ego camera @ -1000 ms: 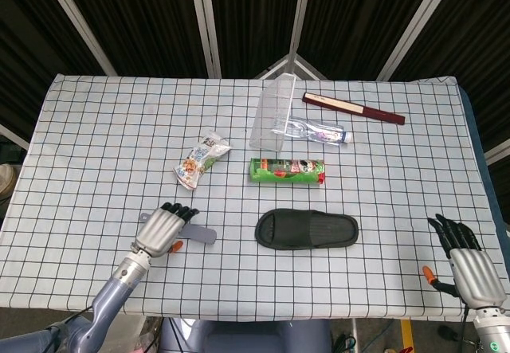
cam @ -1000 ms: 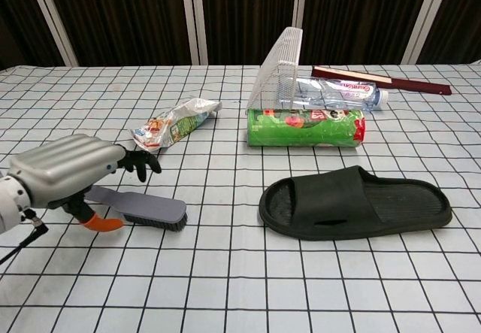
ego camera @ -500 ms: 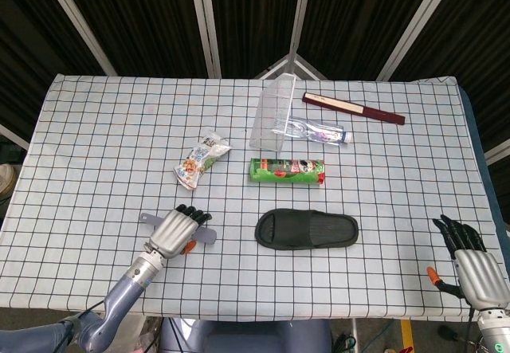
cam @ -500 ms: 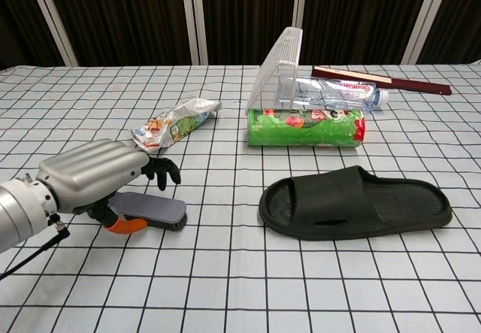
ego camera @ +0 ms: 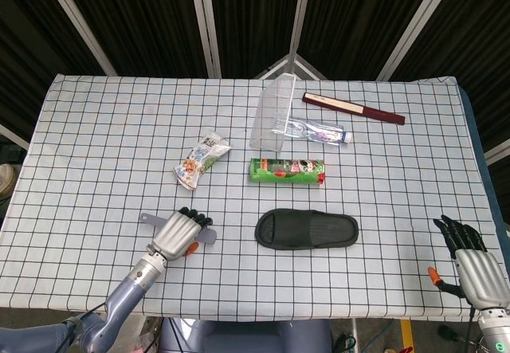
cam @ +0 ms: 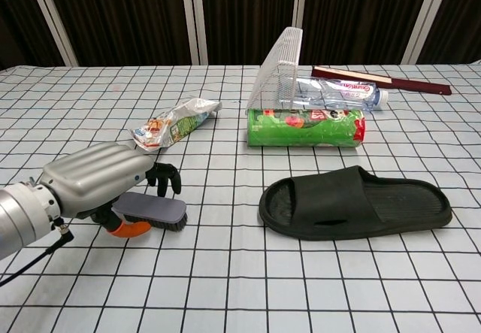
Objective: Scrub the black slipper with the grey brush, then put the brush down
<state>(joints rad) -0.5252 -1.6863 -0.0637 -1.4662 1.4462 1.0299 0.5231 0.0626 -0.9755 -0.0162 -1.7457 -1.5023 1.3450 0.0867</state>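
Observation:
The black slipper (ego camera: 307, 229) (cam: 353, 201) lies flat near the table's front, right of centre. The grey brush (cam: 154, 210) (ego camera: 209, 236) lies on the cloth to its left, bristles down. My left hand (ego camera: 179, 233) (cam: 101, 179) sits over the brush handle. Its black fingertips (cam: 165, 179) curl down behind the far side and its orange-tipped thumb presses the near side, so the handle is mostly hidden. My right hand (ego camera: 470, 261) hovers at the front right table edge with fingers spread and nothing in it. The chest view does not show it.
A green packet (ego camera: 287, 170) (cam: 304, 126) lies just behind the slipper. Farther back are a clear plastic rack (ego camera: 271, 114), a water bottle (ego camera: 319, 133) and a dark red stick (ego camera: 355, 109). A snack bag (ego camera: 199, 158) (cam: 176, 121) lies behind the brush.
My left hand slid right along the brush and its fingers curled down around it. The brush, the slipper and the right hand stayed where they were.

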